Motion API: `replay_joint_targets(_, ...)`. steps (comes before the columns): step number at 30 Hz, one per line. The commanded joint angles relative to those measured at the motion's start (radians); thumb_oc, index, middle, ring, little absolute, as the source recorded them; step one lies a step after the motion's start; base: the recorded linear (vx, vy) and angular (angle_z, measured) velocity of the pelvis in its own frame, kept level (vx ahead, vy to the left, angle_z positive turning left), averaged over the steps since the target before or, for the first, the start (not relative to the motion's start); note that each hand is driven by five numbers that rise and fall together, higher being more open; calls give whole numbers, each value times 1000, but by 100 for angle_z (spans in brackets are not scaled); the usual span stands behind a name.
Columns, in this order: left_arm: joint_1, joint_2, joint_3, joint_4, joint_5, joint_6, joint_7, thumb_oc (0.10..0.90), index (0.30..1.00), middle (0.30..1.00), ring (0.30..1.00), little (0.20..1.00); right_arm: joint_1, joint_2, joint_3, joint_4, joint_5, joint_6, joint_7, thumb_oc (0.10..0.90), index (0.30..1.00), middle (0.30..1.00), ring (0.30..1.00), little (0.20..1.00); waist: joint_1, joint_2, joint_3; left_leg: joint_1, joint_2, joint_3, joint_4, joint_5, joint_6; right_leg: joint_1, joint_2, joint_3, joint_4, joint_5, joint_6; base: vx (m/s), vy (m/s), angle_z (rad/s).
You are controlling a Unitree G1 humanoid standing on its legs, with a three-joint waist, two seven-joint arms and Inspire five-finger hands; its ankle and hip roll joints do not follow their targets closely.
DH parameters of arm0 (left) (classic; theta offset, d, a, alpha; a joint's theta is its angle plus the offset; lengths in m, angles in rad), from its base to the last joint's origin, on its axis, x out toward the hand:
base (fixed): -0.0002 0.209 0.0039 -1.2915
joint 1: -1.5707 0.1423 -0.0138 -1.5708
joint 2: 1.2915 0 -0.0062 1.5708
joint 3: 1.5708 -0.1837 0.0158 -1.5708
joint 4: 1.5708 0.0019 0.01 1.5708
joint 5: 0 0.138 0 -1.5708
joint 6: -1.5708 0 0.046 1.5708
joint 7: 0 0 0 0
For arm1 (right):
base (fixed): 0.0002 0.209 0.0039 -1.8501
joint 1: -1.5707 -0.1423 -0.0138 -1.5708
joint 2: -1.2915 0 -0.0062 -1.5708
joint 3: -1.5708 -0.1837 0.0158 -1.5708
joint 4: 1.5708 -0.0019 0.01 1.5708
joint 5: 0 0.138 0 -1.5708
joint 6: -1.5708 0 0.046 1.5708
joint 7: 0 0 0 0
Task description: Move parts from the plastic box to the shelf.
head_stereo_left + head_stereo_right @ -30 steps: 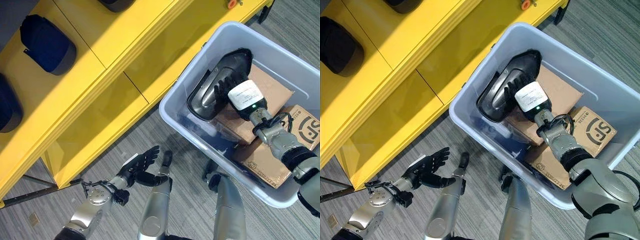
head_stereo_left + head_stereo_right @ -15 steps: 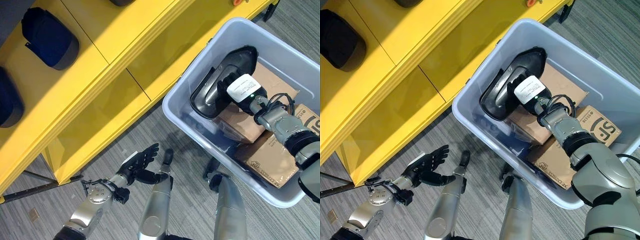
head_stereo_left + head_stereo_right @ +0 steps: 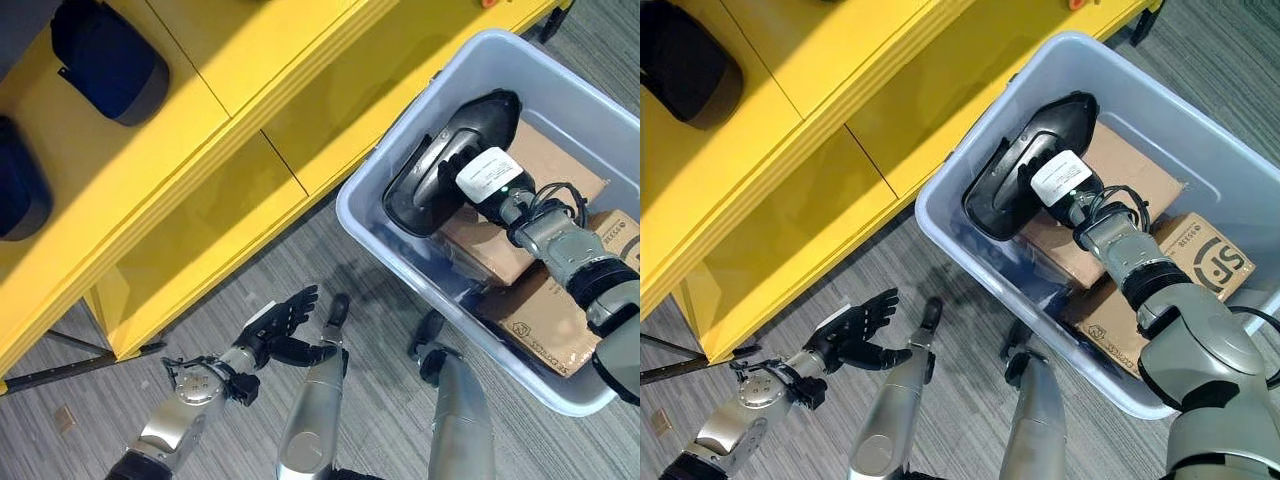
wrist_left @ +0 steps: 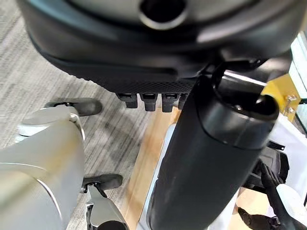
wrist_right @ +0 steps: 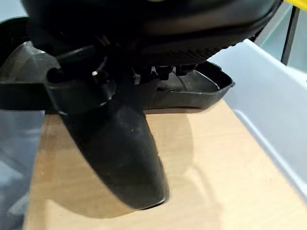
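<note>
Left eye view: the right robot hand (image 3: 452, 172) reaches onto a black plastic part (image 3: 440, 165) inside the plastic box (image 3: 385, 235), at the box's edge nearest the yellow shelf (image 3: 200, 130), above cardboard boxes (image 3: 520, 245). The left robot hand (image 3: 275, 325) hangs low over the floor, fingers spread open.

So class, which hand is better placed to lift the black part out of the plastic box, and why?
Right. The right hand is already at the black part inside the plastic box; the left hand hangs open, low over the floor.

The plastic box (image 3: 372, 215) is cut off at the right edge.
</note>
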Motion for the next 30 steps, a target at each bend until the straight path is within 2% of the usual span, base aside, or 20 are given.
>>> replay_joint_targets(1,4,38,4,-80,-31,-29,-7,900,1000,1000,1000,1000,-9,-17,33,200,82,38,51,400,300,300,300,300,25,27,-4,-46,-2,54,-172,158,63,90,35,22,194,-199,18,-14,-7,8)
replay_joint_targets(3,-2,32,4,-81,-17,-25,-10,900,1000,1000,1000,1000,-10,3,33,194,67,55,47,400,300,300,300,300,26,28,-4,-40,-2,54,-176,158,62,97,32,21,185,-196,22,-13,-4,-4)
replay_joint_targets(7,-16,14,-13,-77,-22,-30,-3,900,1000,1000,1000,1000,11,39,15,205,17,68,-45,400,300,300,300,300,23,31,-4,-32,-4,56,-180,156,63,109,33,25,166,-192,23,-21,16,2)
replay_joint_targets(11,-13,-6,-16,-70,-110,14,13,900,1000,1000,1000,1000,27,52,2,189,84,114,-169,400,300,300,300,300,15,34,-4,-18,-7,54,-186,154,66,122,34,30,147,-186,25,-27,38,10)
replay_joint_targets(18,-26,-31,-10,-39,-96,-15,-18,900,1000,1000,1000,1000,62,75,-25,132,51,138,-331,400,300,300,300,300,-7,24,-4,45,1,52,-207,146,63,193,50,47,57,-155,31,-36,47,-2)
replay_joint_targets(19,-37,-31,-4,-35,-93,-20,-25,900,1000,1000,1000,1000,54,73,-32,125,52,138,-346,400,300,300,300,300,-2,34,-4,30,17,52,-208,167,67,186,63,38,32,-121,23,-84,63,-3)
replay_joint_targets(20,-37,-31,-5,-35,-93,-21,-25,900,1000,1000,1000,1000,54,73,-32,125,52,138,-346,400,300,300,300,300,-1,34,-4,30,18,52,-209,167,67,187,63,37,31,-121,23,-82,71,-6)
replay_joint_targets(24,-25,-56,7,-35,-152,3,-59,900,1000,1000,1000,1000,81,54,-49,58,123,159,-401,400,300,300,300,300,-22,20,-4,114,21,52,-228,157,65,278,63,56,-57,-90,31,-10,87,-10)
replay_joint_targets(27,-26,-65,22,-42,-124,-7,-64,900,1000,1000,1000,1000,98,43,-68,20,102,158,-417,400,300,300,300,300,-35,8,-4,171,24,54,-238,149,64,339,58,64,-119,-66,38,-1,120,-9)
replay_joint_targets(28,-33,-71,28,-40,-123,-3,-67,900,1000,1000,1000,1000,104,30,-73,-15,82,155,-437,400,300,300,300,300,-47,-3,-4,233,25,57,-248,140,64,405,52,70,-175,-44,43,-2,136,-4)
replay_joint_targets(30,-38,-74,31,-39,-124,-2,-71,900,1000,1000,1000,1000,105,24,-73,-33,75,153,-448,400,300,300,300,300,-52,-8,-4,261,25,60,-253,136,64,435,51,73,-201,-34,45,4,128,-12)
